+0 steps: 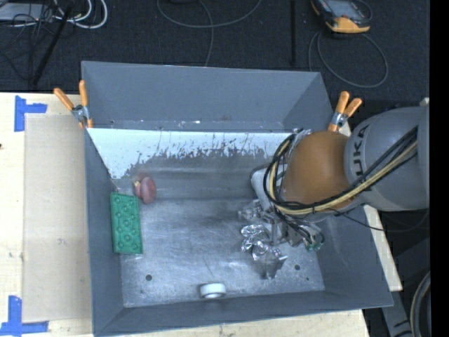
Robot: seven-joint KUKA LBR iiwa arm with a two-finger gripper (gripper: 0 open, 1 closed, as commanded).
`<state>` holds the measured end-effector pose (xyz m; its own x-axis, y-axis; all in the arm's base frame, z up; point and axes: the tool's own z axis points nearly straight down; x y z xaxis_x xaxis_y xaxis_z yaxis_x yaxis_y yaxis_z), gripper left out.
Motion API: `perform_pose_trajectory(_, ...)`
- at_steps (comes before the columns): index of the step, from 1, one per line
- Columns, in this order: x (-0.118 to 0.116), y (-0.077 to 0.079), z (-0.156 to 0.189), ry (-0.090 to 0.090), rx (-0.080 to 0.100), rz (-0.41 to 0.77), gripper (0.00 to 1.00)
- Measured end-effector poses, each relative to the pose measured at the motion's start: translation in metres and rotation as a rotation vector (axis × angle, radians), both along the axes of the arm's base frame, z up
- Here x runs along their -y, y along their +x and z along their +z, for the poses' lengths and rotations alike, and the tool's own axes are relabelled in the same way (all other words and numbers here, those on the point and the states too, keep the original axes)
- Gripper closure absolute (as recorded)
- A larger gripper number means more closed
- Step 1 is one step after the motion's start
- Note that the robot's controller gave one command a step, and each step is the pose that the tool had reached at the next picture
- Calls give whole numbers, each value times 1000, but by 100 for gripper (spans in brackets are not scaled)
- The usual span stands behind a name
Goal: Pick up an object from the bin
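Bin [210, 111]: grey metal, sloped walls, flat scuffed floor. I count three loose things on it.
Arm [393, 163]: comes in over the right rim. I see an orange cover [319, 163] at the wrist, with cables [280, 181] looped round it.
Gripper [268, 253]: low at the floor in the right half of the bin, nearer the front edge than the back wall.
Gripper state: I cannot tell whether it is spread or pressed together, because the metal parts merge with the shine of the floor.
Grasp: I cannot tell whether anything is in it.
Ring [212, 290]: white, small and round, lying flat at the front edge, about midway along it. It is the thing nearest the gripper, to its left and toward the front, and apart from it.
Block [126, 223]: green, studded and oblong, flat on the floor by the left wall with its long side along that wall. It is well apart from the gripper.
Lump [146, 189]: pink and rounded, just past the block's back end, toward the back-left corner. I cannot tell whether it touches the block.
Task thing: I cannot tell which of the three is meant.
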<state>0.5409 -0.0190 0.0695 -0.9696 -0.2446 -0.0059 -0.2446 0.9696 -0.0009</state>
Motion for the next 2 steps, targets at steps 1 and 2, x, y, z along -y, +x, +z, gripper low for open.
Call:
perform_pose_trajectory(1, 0, 2, 5, 0, 2, 3, 100)
perform_pose_trajectory(2, 29, -46, 3, -2, 5, 467, 100)
